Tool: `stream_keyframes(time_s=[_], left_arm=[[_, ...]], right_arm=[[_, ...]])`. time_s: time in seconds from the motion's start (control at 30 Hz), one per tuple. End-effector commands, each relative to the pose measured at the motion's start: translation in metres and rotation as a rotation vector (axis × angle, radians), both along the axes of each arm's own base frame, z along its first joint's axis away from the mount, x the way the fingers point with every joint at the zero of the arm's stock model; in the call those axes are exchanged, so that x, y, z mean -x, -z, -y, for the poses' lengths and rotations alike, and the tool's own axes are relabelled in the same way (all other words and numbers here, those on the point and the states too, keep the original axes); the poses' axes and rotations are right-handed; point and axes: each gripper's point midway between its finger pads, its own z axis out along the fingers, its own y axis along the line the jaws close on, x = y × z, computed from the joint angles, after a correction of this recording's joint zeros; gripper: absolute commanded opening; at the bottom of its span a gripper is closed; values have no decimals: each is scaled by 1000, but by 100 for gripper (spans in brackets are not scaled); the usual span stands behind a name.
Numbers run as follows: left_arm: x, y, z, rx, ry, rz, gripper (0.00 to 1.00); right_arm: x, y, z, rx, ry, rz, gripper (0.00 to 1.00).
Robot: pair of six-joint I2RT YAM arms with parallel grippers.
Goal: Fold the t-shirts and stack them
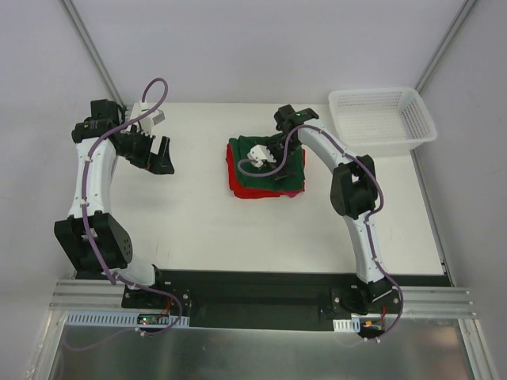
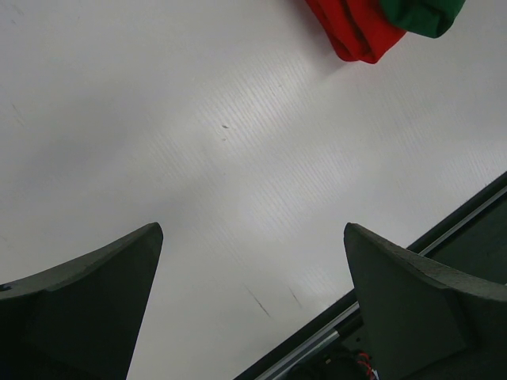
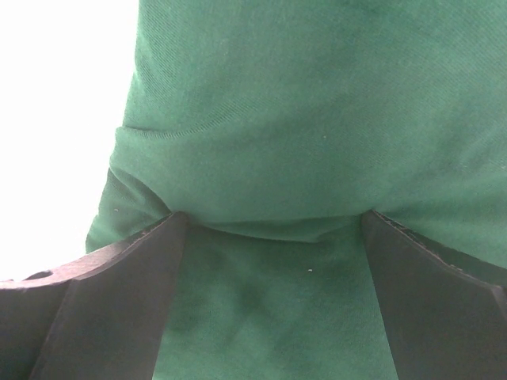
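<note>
Top external view gives me the dark green t-shirt [image 1: 290, 172] lying folded on the bright red t-shirt [image 1: 242, 192], a stack near the middle of the white table [image 1: 198, 226], toward the far side. My right gripper [image 1: 269, 162] is down on that stack; on the right wrist camera its fingers [image 3: 119, 301] are spread wide, tips touching green cloth that bulges between them, nothing clamped. My left gripper [image 1: 156, 157] hangs well apart to the left, its fingers [image 2: 87, 309] also spread, with bare table below. A white mesh basket [image 1: 425, 120] sits at the far right corner.
</note>
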Motion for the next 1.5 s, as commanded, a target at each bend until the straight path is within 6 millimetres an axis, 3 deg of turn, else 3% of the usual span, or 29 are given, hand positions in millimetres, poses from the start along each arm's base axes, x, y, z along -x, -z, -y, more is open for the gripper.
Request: stream_keyframes(time_s=[0.0, 0.2, 0.57, 0.87, 1.0, 1.3, 1.47], left_arm=[[5, -18, 2, 7, 16, 53, 99], [2, -22, 2, 10, 20, 64, 100], [-9, -24, 9, 61, 33, 57, 99], [-19, -27, 16, 50, 65, 71, 99], [-23, -28, 21, 48, 81, 73, 99], [-30, -24, 37, 2, 139, 72, 99], [-32, -18, 44, -14, 157, 57, 99]], right_arm=[[54, 1, 38, 138, -27, -195, 96], [80, -6, 65, 180, 19, -289, 96], [158, -19, 126, 323, 39, -499, 96], [173, -31, 167, 356, 147, -491, 96], [179, -27, 198, 402, 202, -462, 96], [218, -14, 266, 492, 197, -422, 96], [234, -14, 287, 510, 196, -405, 96]])
